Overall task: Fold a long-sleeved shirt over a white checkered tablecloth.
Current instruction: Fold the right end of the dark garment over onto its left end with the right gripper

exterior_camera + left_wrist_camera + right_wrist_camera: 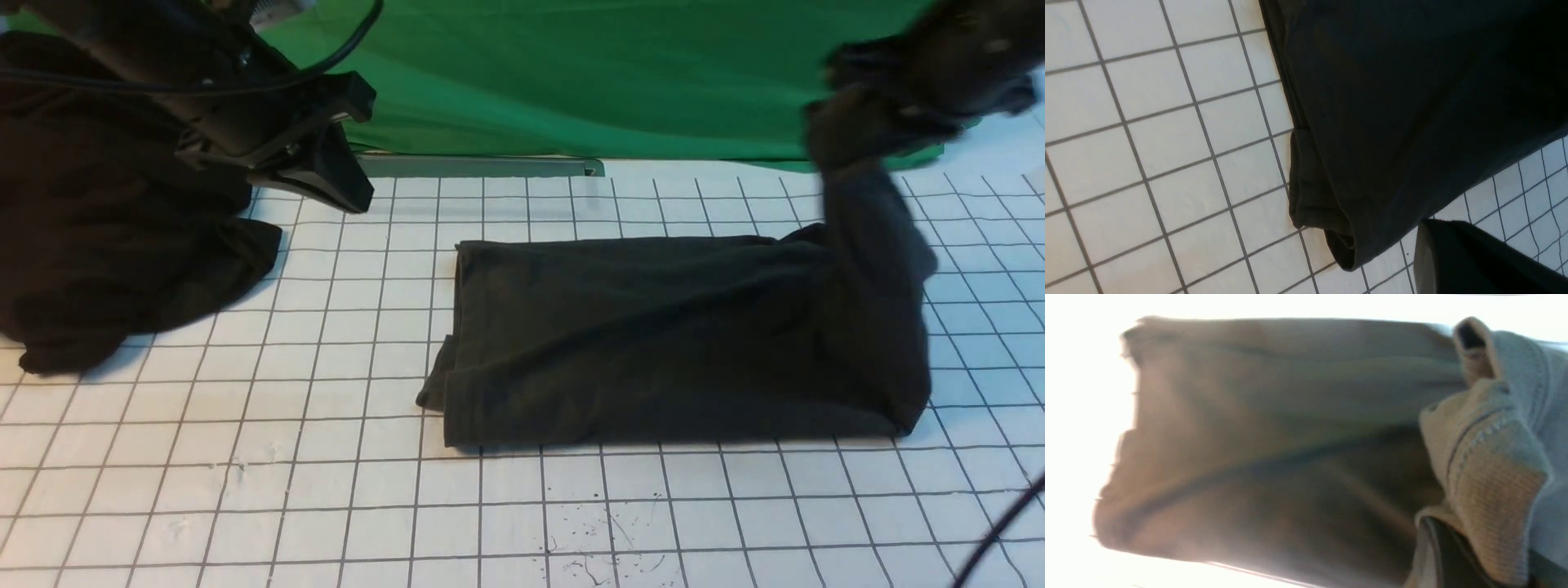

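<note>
One shirt (653,335) end in right claw (845,139).

Bright, flat light; one wrist camera blown out.
Front view: the white checkered tablecloth (326,490) is evenly lit, the long-sleeved shirt (653,327) casts only a faint soft shadow, and the right gripper (849,122) smears with motion blur. Left wrist view is sharp, the shirt almost black. Right wrist view is overexposed, soft, tinted brown.

No legible text, label, brand, number or sign in any view. None readable on the folded long-sleeved shirt (653,343), plain dark cloth on every visible side, nor on the white checkered tablecloth (326,490).
</note>
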Controlling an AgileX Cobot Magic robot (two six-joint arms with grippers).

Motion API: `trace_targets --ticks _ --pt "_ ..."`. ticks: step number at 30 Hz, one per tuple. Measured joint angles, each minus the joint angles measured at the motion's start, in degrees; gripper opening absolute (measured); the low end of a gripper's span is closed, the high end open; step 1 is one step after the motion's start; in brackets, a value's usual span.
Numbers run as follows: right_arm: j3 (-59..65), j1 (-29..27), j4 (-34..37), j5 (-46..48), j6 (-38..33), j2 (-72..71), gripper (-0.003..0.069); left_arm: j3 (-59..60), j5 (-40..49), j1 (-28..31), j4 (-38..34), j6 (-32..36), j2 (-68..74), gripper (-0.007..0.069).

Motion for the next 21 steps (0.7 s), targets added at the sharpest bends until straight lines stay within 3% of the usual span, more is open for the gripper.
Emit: trace_targets --ticks 2,8,12,15,21 --pt "0.0 5.7 0.0 -4.5 2.4 2.6 0.0031 0.0 -0.6 0.0 0.0 -0.4 0.0 0.0003" --pt "0.0 16.1 0.1 -15.4 6.1 9.5 0.0042 0.0 -0.8 0.0 0.0 -0.5 0.0 0.0003" --pt "0.0 20.8 0.1 -22.2 6.3 14.4 0.0053 0.0 -0.8 0.0 0.0 -0.6 0.0 0.0003" --pt "0.0 22.8 0.1 -26.0 6.4 17.4 0.01 0.0 -0.8 0.0 0.0 -0.6 0.0 0.0003" --pt "-0.1 24.5 0.5 -27.4 7.8 20.0 0.0453 0.0 -0.6 0.0 0.0 -0.6 0.0 0.0003"
